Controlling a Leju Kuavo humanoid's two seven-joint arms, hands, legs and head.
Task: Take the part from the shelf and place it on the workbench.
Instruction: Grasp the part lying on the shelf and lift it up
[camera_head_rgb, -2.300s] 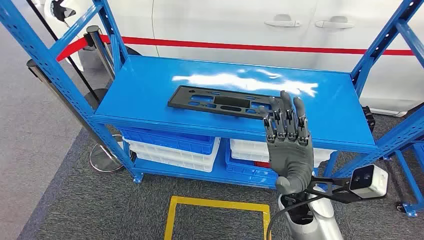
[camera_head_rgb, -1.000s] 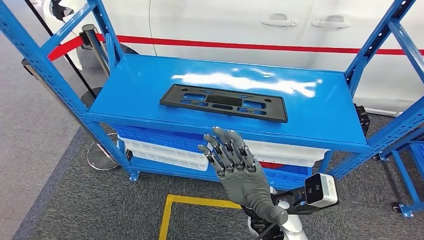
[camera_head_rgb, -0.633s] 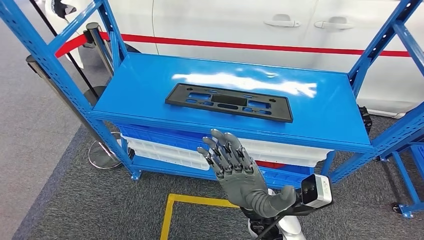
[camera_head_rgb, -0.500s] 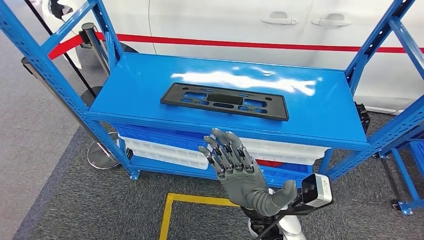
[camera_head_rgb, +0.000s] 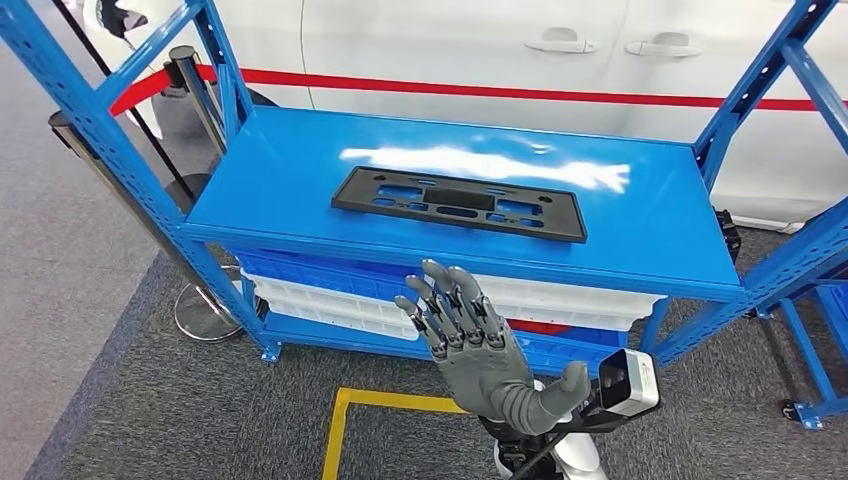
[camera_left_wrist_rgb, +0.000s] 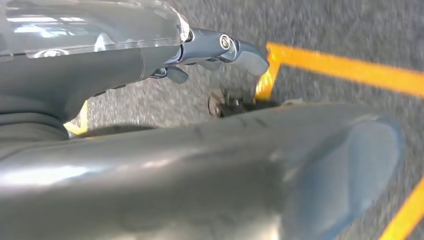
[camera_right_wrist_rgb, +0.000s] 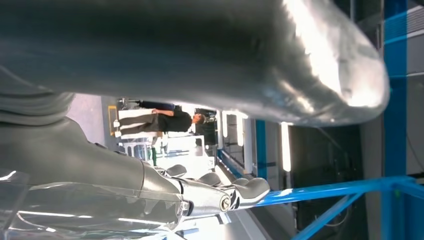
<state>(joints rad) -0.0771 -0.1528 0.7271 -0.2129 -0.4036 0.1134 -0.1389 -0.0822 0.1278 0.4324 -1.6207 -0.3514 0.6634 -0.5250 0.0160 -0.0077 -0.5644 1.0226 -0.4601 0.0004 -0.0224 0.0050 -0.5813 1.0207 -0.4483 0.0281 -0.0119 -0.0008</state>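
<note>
My right robot hand (camera_head_rgb: 480, 350) is raised in front of the shelf (camera_head_rgb: 660, 225), palm toward me, fingers spread and straight, holding nothing. It sits below and short of the shelf's front edge, apart from the part (camera_head_rgb: 459, 203), a flat black slotted plate lying along the blue top level. Stacked blue and white bins (camera_head_rgb: 340, 295) on the lower level are partly hidden behind my fingers. My left robot hand (camera_left_wrist_rgb: 220, 47) hangs over grey carpet and yellow floor tape (camera_left_wrist_rgb: 345, 70); its thumb blocks most of that view, but the hand is open and holding nothing.
</note>
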